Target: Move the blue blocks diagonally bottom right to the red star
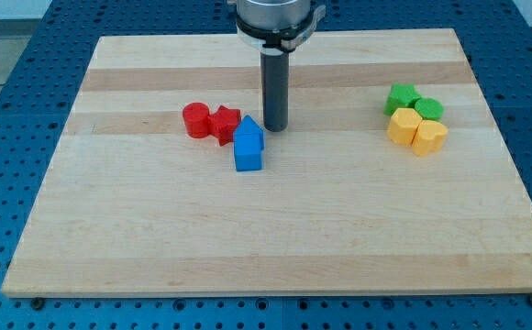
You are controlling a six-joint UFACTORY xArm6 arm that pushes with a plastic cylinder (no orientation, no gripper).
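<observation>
Two blue blocks sit together left of the board's middle: a blue block with a pointed top [249, 131] and a blue cube-like block [248, 155] just below it. The red star [225, 122] lies directly left of the upper blue block, touching it. A red cylinder [195, 120] touches the star's left side. My tip [275, 127] stands just right of the upper blue block, close to it or touching it.
At the view's right a cluster holds a green star-like block [400, 98], a green cylinder [429, 109], and two yellow blocks [404, 126] [429, 137]. The wooden board [275, 238] rests on a blue perforated table.
</observation>
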